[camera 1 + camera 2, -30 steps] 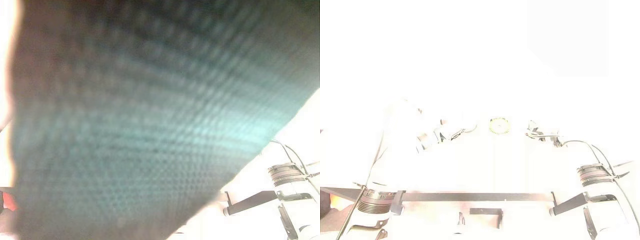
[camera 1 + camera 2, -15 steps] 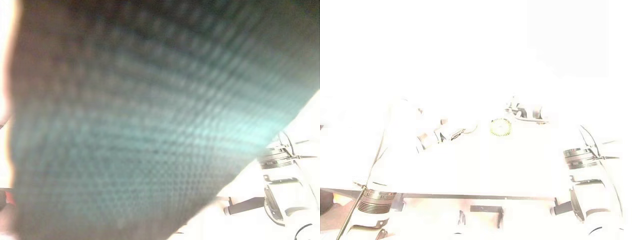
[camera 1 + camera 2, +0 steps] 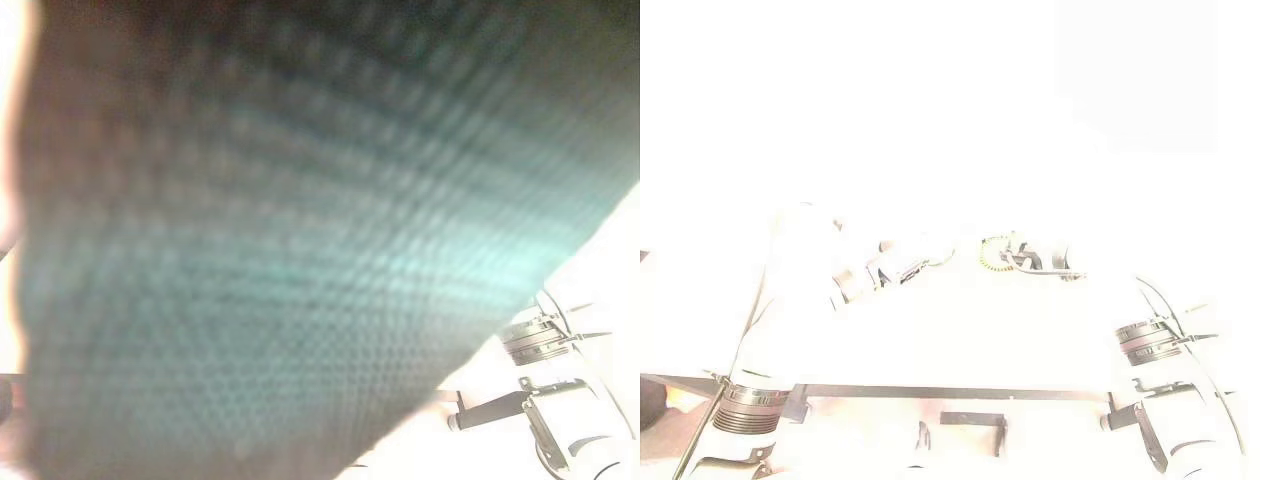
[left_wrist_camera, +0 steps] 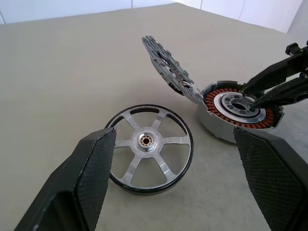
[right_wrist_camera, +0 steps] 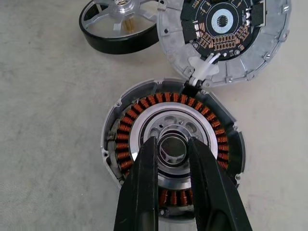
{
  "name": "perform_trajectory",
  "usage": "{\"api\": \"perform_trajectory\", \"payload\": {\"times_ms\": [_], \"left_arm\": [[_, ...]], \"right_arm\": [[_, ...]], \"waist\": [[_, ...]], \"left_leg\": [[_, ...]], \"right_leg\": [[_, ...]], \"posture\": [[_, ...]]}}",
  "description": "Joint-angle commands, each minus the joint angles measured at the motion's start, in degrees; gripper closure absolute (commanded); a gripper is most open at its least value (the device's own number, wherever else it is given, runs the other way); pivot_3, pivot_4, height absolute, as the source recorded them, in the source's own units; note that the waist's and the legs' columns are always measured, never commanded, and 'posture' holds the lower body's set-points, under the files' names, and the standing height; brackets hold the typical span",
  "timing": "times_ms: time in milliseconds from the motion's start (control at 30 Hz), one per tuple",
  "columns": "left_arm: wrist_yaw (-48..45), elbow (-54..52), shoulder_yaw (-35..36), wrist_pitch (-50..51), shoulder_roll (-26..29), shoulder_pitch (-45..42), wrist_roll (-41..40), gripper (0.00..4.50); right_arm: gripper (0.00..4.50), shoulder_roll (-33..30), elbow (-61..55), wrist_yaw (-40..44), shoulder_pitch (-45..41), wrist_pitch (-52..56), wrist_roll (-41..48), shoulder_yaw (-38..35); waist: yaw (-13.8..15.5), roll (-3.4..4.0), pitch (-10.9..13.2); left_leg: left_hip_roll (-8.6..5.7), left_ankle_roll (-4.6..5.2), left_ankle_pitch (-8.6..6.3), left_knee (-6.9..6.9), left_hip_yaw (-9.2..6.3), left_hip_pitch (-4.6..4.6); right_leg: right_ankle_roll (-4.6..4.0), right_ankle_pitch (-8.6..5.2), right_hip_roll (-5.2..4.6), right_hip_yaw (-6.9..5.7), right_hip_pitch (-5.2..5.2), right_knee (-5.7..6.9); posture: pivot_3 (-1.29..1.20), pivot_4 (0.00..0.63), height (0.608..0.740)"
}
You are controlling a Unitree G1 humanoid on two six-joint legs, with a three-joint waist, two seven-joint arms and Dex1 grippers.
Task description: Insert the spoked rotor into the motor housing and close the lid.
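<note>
Copper-wound round motor housing [image 5: 172, 163] beside silver six-spoked rotor [image 4: 148, 148].

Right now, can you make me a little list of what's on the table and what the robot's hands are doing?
wheel: spoked rotor lying flat on the table, not yet in
motor housing: open, copper coils showing
lid: swung up, hinged at the housing's edge
left gripper: open wide, hovering near the wheel
right gripper: fingers nearly together, empty, tips over the housing's middle hole

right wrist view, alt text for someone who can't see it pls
An open motor housing ringed with copper coils lies on a beige surface, the right gripper and its narrowly parted fingers over the centre hub. Its hinged lid stands open, the spoked rotor beside it.
</note>
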Motion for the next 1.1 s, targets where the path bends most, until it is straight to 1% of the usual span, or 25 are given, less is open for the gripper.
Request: {"api": "perform_trajectory", "payload": {"times_ms": [33, 533, 867, 933, 967, 1100], "left_arm": [[-0.1, -1.7, 0.4, -1.4, 0.5, -0.5, 0.3, 0.37], [-0.1, -1.2, -0.3, -1.7, 0.3, -0.6, 0.8, 0.37], [0.0, -1.2, -0.4, -2.0, 0.3, 0.1, 1.2, 0.37], [0.0, -1.1, -0.3, -2.1, 0.3, 0.1, 1.2, 0.37], [-0.1, -1.1, -0.3, -2.1, 0.3, 0.1, 1.2, 0.37], [-0.1, -0.9, -0.3, -2.2, 0.3, 0.1, 1.3, 0.37]], "right_arm": [[3.90, 0.7, -2.3, -0.5, -0.5, -0.3, 0.1, 0.1], [3.90, 2.0, 3.9, -1.5, -2.6, -3.6, -1.3, 0.0], [3.90, 2.0, 5.1, -0.7, -3.3, -3.9, -1.3, -0.3], [3.15, 2.1, 5.1, -0.9, -3.4, -3.5, -1.2, -0.3], [2.92, 2.2, 5.0, -1.0, -3.5, -3.6, -1.3, -0.3], [1.60, 2.5, 4.2, -2.0, -3.7, -4.8, -1.3, -0.8]], "waist": [[-0.1, 0.00, 0.0], [0.0, 0.00, 0.0], [0.0, 0.00, 0.0], [0.0, 0.00, 0.0], [0.0, 0.00, 0.0], [0.0, 0.00, 0.0]], "left_leg": [[0.02, -0.01, 0.00, 0.00, 0.00, 0.03], [0.06, -0.11, 0.07, 0.00, 0.00, 0.03], [0.06, -0.12, 0.07, 0.01, 0.00, 0.04], [0.06, -0.11, 0.07, 0.01, 0.00, 0.04], [0.06, -0.11, 0.07, 0.01, 0.00, 0.04], [0.06, -0.11, 0.07, 0.01, 0.00, 0.05]], "right_leg": [[0.00, 0.00, 0.01, 0.00, 0.01, 0.01], [0.00, 0.00, 0.03, -0.05, 0.03, 0.03], [0.00, 0.00, 0.03, -0.05, 0.04, 0.05], [0.00, 0.00, 0.03, -0.05, 0.05, 0.05], [-0.01, 0.00, 0.03, -0.05, 0.05, 0.05], [-0.01, 0.00, 0.03, -0.05, 0.04, 0.05]], "posture": [[0.00, 0.000, 0.740], [0.00, 0.000, 0.740], [0.00, 0.000, 0.740], [0.00, 0.000, 0.740], [0.00, 0.000, 0.740], [0.00, 0.000, 0.740]]}}
